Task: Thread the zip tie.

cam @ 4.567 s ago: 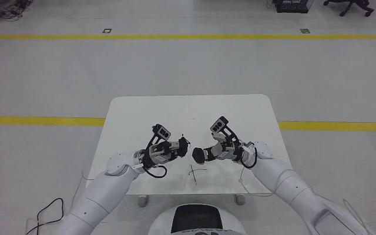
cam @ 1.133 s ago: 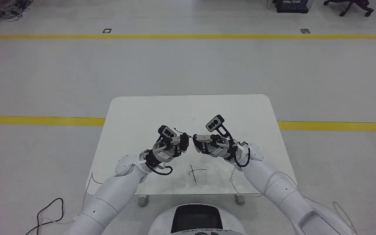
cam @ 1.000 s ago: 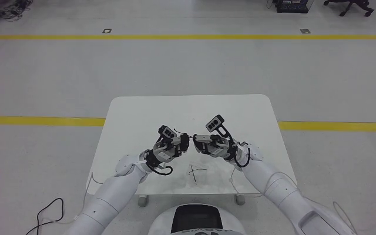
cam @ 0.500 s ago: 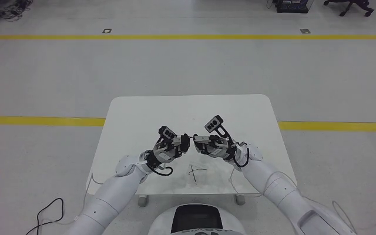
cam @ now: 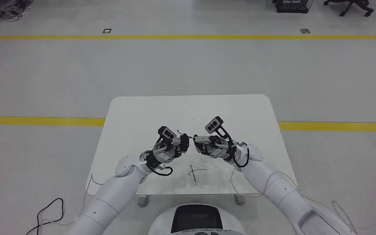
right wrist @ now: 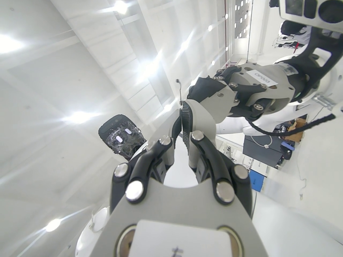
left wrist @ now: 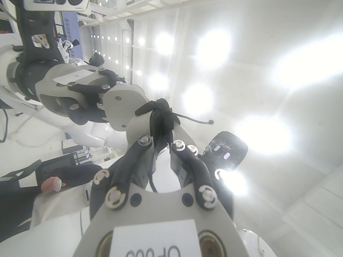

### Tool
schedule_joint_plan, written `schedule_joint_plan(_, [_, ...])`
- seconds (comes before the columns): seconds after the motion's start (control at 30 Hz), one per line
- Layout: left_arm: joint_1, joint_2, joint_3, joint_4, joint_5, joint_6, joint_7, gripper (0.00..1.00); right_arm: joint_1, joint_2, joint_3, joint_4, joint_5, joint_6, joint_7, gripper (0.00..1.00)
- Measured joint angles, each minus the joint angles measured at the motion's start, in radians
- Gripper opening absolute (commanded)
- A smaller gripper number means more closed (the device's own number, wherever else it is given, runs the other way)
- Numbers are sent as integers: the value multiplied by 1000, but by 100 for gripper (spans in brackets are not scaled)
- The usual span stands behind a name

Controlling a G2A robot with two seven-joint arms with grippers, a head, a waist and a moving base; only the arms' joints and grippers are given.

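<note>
Zip tie [left wrist: 193,118] held in air above table [cam: 235,111], where both claws meet. Left claw [left wrist: 162,122] pinched tight on it, right claw [right wrist: 181,111] clamped on it too. Short thin end pokes out free. I judge it light, springy, slick. I'd grip close to free end so it won't buckle.

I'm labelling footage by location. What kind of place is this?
Probably a robotics lab or industrial test hall: a wide grey floor with yellow lines, a white table, and a high ceiling with rows of lights.
</note>
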Motion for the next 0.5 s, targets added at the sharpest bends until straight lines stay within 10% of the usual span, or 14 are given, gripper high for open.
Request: schedule_joint_plan(0.5, [2,-3,-5,0,8,2,1,0,4,-1,-3,16,1,9,0,0])
